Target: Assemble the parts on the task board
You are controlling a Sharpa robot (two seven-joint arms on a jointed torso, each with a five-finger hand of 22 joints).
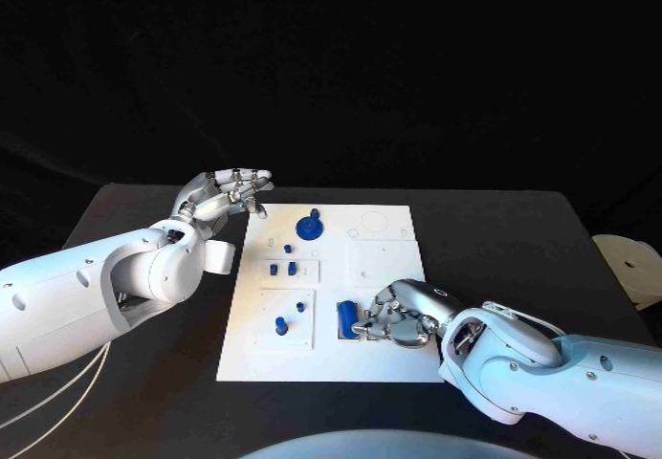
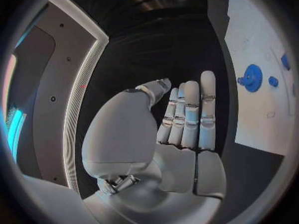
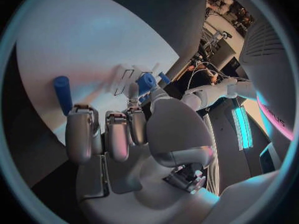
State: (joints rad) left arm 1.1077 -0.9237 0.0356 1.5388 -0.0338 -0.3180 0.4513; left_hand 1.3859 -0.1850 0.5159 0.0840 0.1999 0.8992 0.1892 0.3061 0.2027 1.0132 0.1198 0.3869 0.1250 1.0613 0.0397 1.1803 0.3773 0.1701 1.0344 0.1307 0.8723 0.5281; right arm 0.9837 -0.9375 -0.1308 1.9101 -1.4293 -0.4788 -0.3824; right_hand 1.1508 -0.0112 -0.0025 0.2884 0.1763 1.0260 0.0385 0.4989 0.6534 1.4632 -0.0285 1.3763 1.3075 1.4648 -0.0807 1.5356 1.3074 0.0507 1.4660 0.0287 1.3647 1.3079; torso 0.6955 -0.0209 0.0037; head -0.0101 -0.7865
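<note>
Your right hand [image 1: 400,316] is held above the near part of the task board [image 1: 386,359], fingers curled in toward the palm. A blue cylinder is right at its fingertips, on the side toward the left arm. You can't tell from the head view whether the fingers touch it; in the right wrist view the blue cylinder [image 3: 62,93] shows between the thumb and fingertips, so the hand looks to be holding it. Your left hand [image 1: 224,194] hovers off the board's far corner, over the black table [image 1: 138,220], fingers together and nearly straight with the thumb alongside, holding nothing; the left wrist view shows the same flat, open pose [image 2: 187,119]. The blue disc part [image 1: 312,228] lies on the board just past the left hand's fingertips, toward the board's middle. Smaller blue parts [image 1: 281,269] stand on the board between the two hands, nearer the left forearm.
</note>
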